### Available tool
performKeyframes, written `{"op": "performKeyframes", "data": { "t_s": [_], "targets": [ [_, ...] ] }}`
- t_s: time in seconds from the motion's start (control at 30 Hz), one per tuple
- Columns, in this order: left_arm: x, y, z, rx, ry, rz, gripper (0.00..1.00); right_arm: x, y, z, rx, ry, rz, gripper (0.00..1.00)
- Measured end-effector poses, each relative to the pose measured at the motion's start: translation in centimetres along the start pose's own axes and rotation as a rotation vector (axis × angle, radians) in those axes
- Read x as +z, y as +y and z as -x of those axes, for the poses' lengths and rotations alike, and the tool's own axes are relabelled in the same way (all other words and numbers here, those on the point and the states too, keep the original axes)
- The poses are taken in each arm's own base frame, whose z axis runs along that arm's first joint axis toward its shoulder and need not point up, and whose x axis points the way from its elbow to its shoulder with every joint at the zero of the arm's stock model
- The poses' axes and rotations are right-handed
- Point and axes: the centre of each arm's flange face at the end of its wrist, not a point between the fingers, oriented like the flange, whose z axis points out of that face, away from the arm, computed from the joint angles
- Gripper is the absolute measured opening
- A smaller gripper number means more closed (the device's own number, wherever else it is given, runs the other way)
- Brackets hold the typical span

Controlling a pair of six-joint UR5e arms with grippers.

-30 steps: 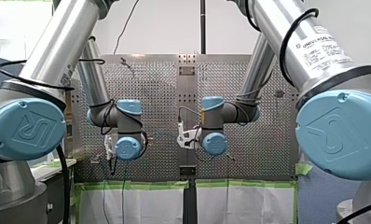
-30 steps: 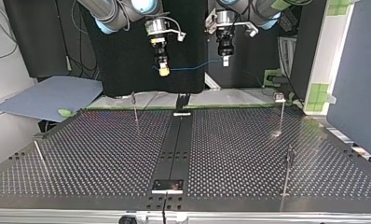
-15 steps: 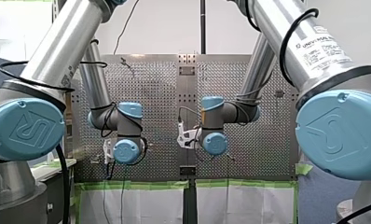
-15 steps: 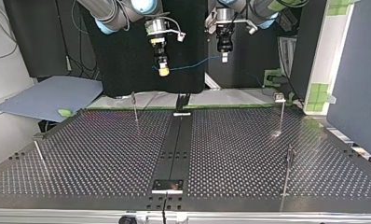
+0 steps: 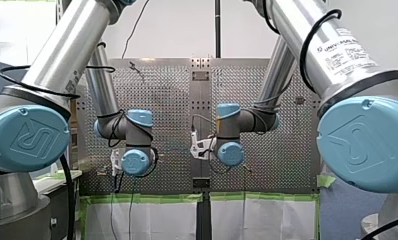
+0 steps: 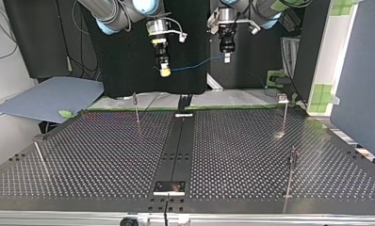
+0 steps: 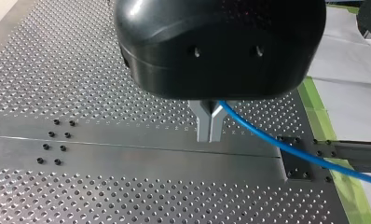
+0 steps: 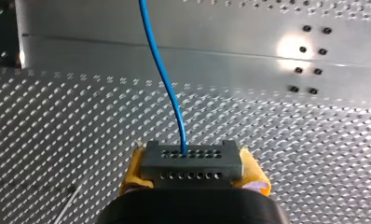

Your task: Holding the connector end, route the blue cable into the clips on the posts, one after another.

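**Change.** Against the frame of one second ago, the top view shows the left gripper (image 6: 227, 58) slightly higher. The cable (image 6: 195, 66) runs between the grippers as before. In the front view the left arm's wrist has shifted a little. Against the half-second frame no shift is seen. The right gripper (image 6: 165, 71) is where it was.

**Left jaws.** In the left wrist view the metal fingers (image 7: 203, 122) are closed together on the cable. It leaves them to one side and runs off above the table (image 7: 81, 84). The fingers touch nothing else.

**Right jaws.** In the right wrist view the yellow pads (image 8: 133, 173) are clamped on the connector (image 8: 191, 163) from both sides. The cable enters the connector's perforated face and leads straight ahead, away from the gripper.

**Cable position.** It hangs in the air between the two grippers, sagging slightly. In the top view it lies above and beyond the table's far edge. It is well apart from the posts; the nearest post (image 6: 136, 108) stands below the right gripper.
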Motion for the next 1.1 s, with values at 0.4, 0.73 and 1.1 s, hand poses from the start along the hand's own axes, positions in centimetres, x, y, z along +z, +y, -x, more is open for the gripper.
{"op": "performKeyframes", "data": {
  "t_s": [0.4,0.73,1.1],
  "targets": [
    [0.0,0.0,0.0,0.000,0.000,0.000,0.00,-1.9,0.2,5.7,-0.069,-0.185,-0.001,0.00],
    [0.0,0.0,0.0,0.000,0.000,0.000,0.00,-3.0,0.4,6.7,-0.093,-0.267,-0.010,0.00],
    [0.2,0.1,0.7,0.028,0.035,-0.044,0.00,-2.9,0.8,4.0,-0.046,-0.249,0.003,0.00]
  ]
}}
